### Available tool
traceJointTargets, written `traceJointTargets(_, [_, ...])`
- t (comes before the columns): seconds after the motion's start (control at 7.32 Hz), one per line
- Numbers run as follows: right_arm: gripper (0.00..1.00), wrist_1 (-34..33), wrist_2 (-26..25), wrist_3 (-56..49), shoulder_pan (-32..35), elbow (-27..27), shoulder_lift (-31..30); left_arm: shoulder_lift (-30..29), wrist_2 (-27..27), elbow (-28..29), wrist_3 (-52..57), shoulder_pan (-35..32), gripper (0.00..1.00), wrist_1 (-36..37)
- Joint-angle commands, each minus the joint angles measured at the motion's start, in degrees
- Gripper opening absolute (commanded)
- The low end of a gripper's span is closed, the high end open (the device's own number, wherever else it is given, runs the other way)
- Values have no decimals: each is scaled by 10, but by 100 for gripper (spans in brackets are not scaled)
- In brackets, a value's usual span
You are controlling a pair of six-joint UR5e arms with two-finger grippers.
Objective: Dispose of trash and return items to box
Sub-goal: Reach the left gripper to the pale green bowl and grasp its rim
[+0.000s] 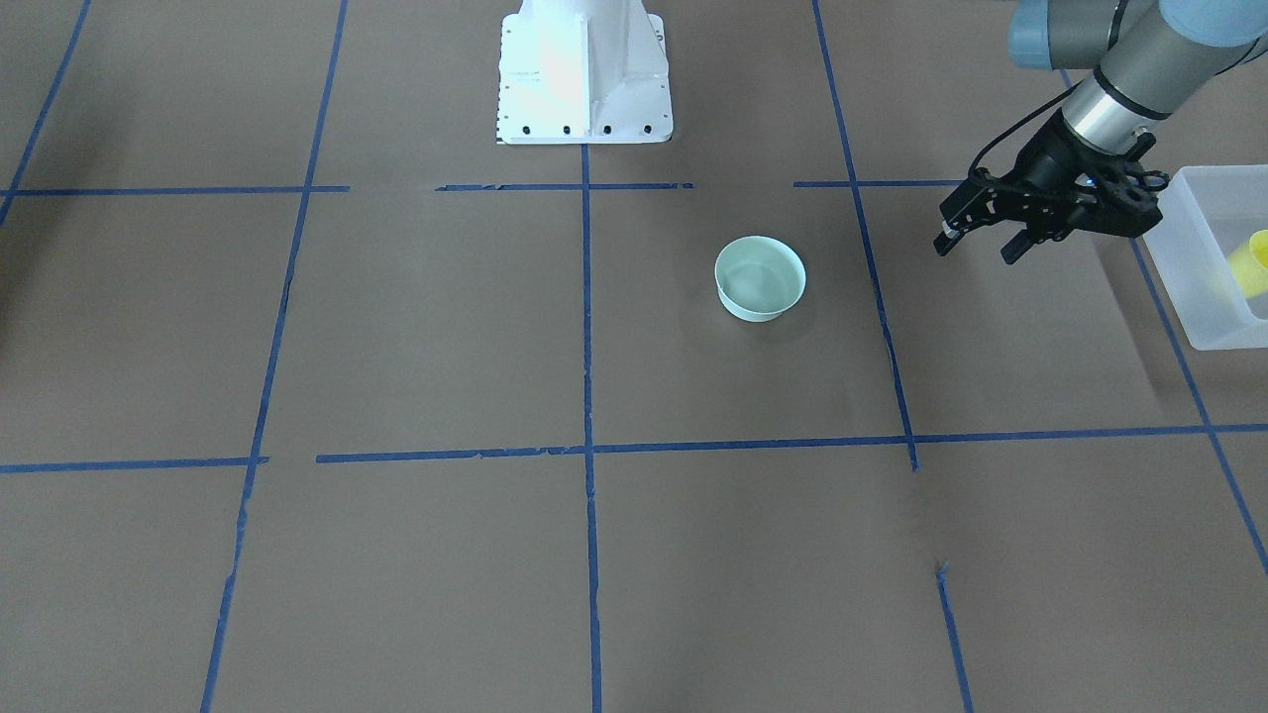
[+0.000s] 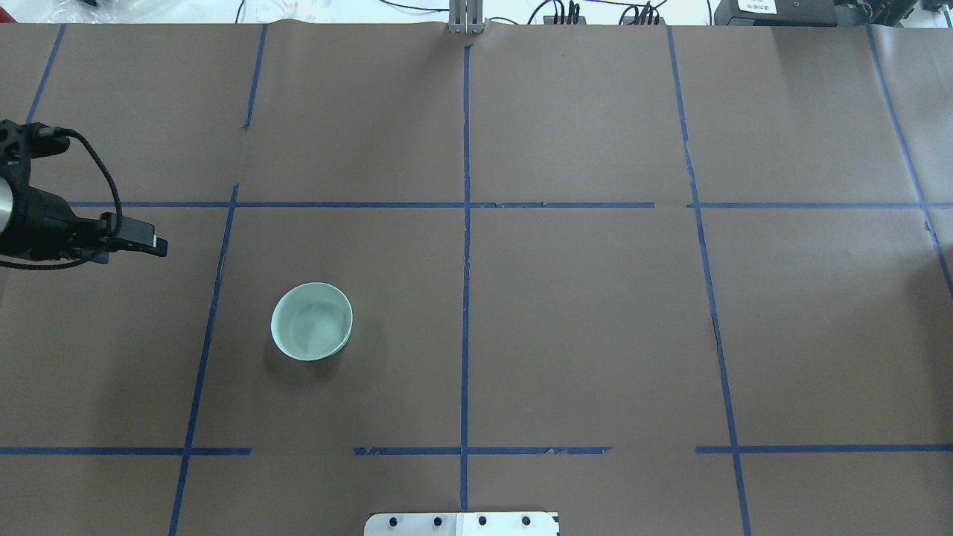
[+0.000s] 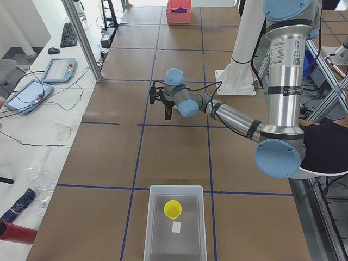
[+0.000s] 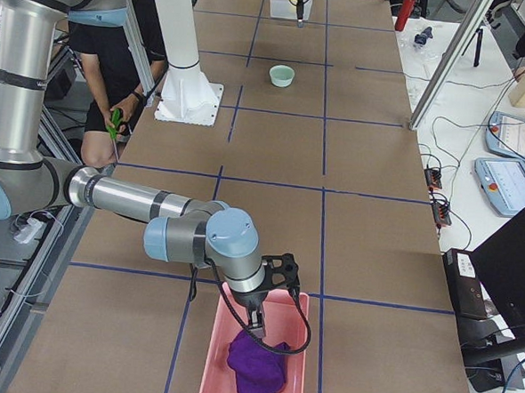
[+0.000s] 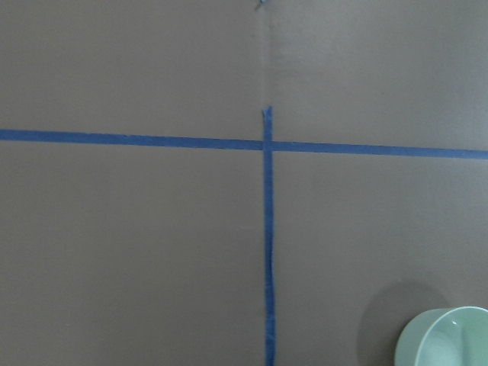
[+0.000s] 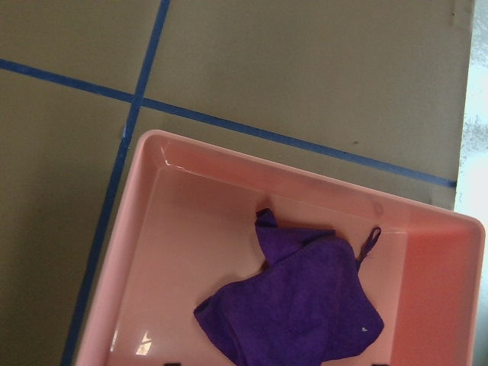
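The bright-yellow cup [image 1: 1254,261] lies inside the frosted-white box [image 1: 1194,287] at the table's end on my left; it also shows in the exterior left view [image 3: 173,209] in the box [image 3: 150,228]. My left gripper [image 1: 976,251] hangs open and empty above the table, between the box and the pale green bowl [image 1: 760,278]. The bowl [image 2: 311,321] stands upright and looks empty; its edge shows in the left wrist view [image 5: 446,339]. My right gripper [image 4: 256,325] hovers over a pink tray [image 4: 212,372]; it is open.
The pink tray [image 6: 152,229] holds a crumpled purple cloth [image 6: 297,313] and sits at the table's end on my right. The robot's white base [image 1: 584,74] stands at the table's middle edge. Blue tape lines cross the brown table cover. A person sits beside the robot.
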Motion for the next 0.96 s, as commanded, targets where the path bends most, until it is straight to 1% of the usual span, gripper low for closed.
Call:
traceJointTargets(0.0, [100,-28,35,125,-48,46,2,-19,46,-8,-70,60,100,2])
traceJointTargets(0.14, [100,-28,73,166,-56,51,2,-32,58,-8,-95,82,100,4])
traceJointTargets(0.27, [100,-23,98,188,-61,54,2,-44,65,-3,-114,98,100,6])
traceJointTargets(0.41, [100,-21,101,200,-68,61,5,-64,78,6,-136,120,100,17])
traceJointTargets(0.68, [100,-21,109,208,-73,60,12,-119,137,40,-148,161,100,74])
traceJointTargets(0.82, [100,-21,109,217,-87,59,12,-126,158,63,-164,182,100,76])
